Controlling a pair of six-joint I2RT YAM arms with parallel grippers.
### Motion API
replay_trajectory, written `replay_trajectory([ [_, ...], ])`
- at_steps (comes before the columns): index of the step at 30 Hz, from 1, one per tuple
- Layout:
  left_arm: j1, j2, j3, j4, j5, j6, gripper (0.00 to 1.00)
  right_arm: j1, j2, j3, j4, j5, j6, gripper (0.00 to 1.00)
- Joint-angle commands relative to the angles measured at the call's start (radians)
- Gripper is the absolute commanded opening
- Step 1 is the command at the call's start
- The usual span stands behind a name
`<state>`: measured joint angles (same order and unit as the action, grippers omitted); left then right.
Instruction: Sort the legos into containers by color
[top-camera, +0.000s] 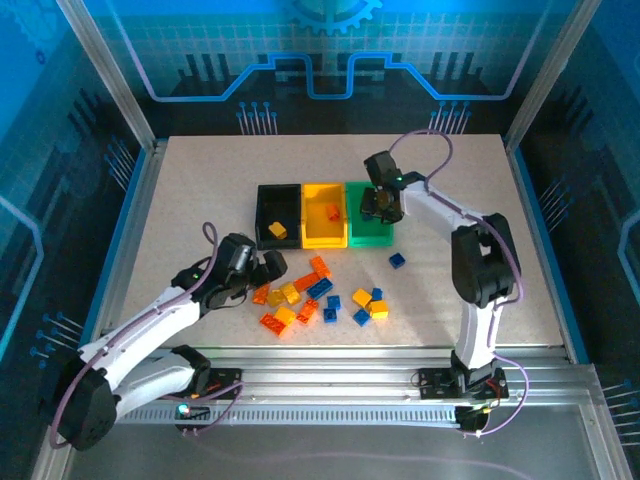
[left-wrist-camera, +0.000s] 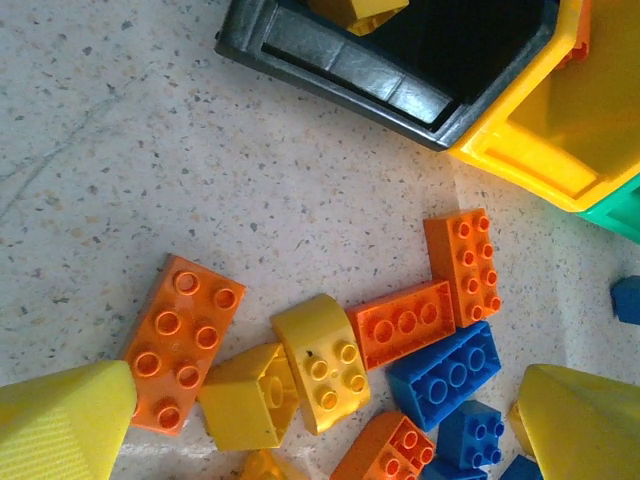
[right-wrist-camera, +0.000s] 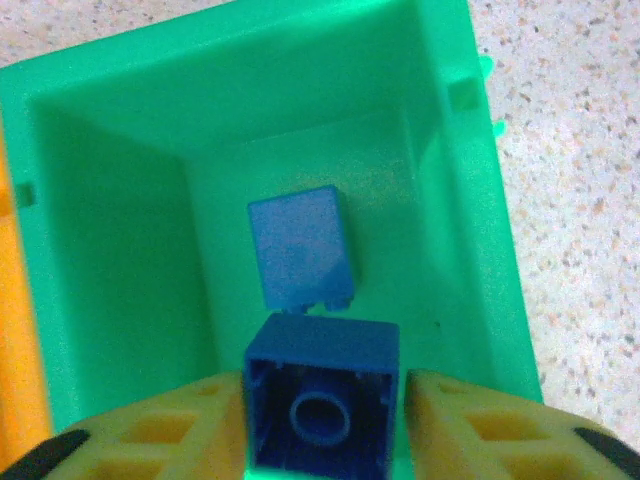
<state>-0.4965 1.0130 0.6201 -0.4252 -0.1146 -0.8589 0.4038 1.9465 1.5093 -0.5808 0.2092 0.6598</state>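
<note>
Open table (top-camera: 200, 180) both sides, brick cluster (top-camera: 310, 295) mid-front, right fingers (right-wrist-camera: 480, 430) holding blue brick (right-wrist-camera: 320, 400) over green bin (right-wrist-camera: 110, 250)

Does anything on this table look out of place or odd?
Slightly: a yellow brick lies in the black bin, while the yellow bin beside it holds an orange brick. Colours and bins do not match. Nothing looks spilled or broken.

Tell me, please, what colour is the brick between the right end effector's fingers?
Blue brick, clearest in the right wrist view.
</note>
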Motion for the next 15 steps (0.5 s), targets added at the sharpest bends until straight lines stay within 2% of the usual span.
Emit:
replay_trajectory([
  [1,0.01,-0.013,0.03,-0.065,-0.031,0.011,0.99,-0.01,0.028,0.067,-0.063,0.013,0.001,0.55],
  [4,0.021,0.0,0.033,-0.071,-0.033,0.011,0.99,-0.009,0.019,0.072,-0.06,0.0,0.01,0.63],
  [8,0.039,0.031,0.036,-0.062,-0.019,0.017,0.93,-0.003,-0.039,0.044,-0.045,-0.017,0.018,0.65],
  [12,0.044,0.08,0.033,-0.04,-0.02,0.045,0.85,0.02,-0.141,-0.056,0.008,-0.048,0.023,0.65],
  [15,0.044,0.158,0.035,-0.027,-0.037,0.069,0.85,0.046,-0.207,-0.14,0.046,-0.053,0.027,0.65],
])
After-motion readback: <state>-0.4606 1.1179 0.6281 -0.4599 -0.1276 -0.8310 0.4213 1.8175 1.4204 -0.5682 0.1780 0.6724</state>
